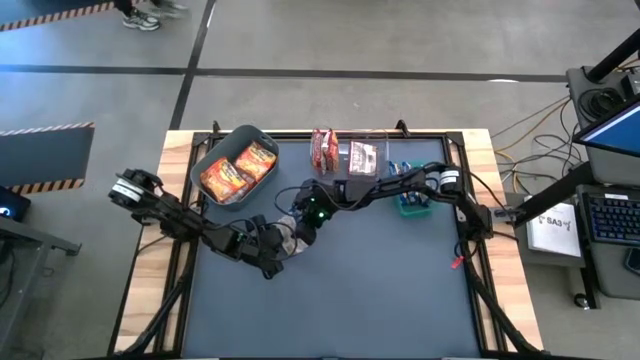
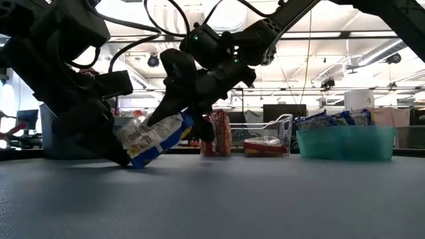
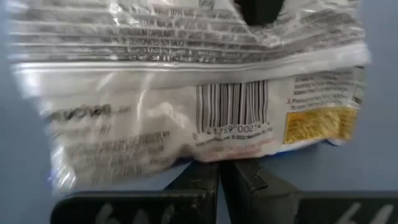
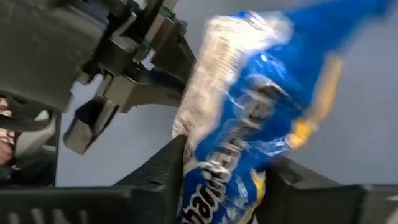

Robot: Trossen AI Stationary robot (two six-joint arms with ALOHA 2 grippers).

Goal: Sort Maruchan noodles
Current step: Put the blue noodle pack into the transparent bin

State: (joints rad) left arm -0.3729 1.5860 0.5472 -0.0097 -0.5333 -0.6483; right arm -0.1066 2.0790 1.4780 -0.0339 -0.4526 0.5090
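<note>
A blue-and-white Maruchan noodles packet (image 1: 288, 238) sits between both grippers near the table's middle. In the low view the packet (image 2: 156, 139) is tilted, its low corner close to the tabletop. My left gripper (image 1: 268, 250) comes from the left and is shut on it. My right gripper (image 1: 305, 222) comes from the right and is closing on it. The left wrist view shows the packet's white back (image 3: 186, 93) with a barcode. The right wrist view shows its blue front (image 4: 249, 124). My left gripper (image 3: 227, 177) pinches the packet's long edge below the barcode (image 3: 227, 158) between its two shut fingers, coming in low from the table's left. My right gripper (image 4: 227, 180) has the packet's end between its two fingers (image 4: 177, 165), one on the white back and one on the blue front, slanting down from the right. The packet stands tilted in my left gripper's hold.
A grey bin (image 1: 205, 160) with orange packets stands at the far left. A clear bin (image 1: 372, 140) with maroon packets (image 1: 323, 150) is at the far middle. A green bin (image 1: 412, 207) with blue packets lies under the right arm. The dark mat's near half (image 1: 340, 300) is bare.
</note>
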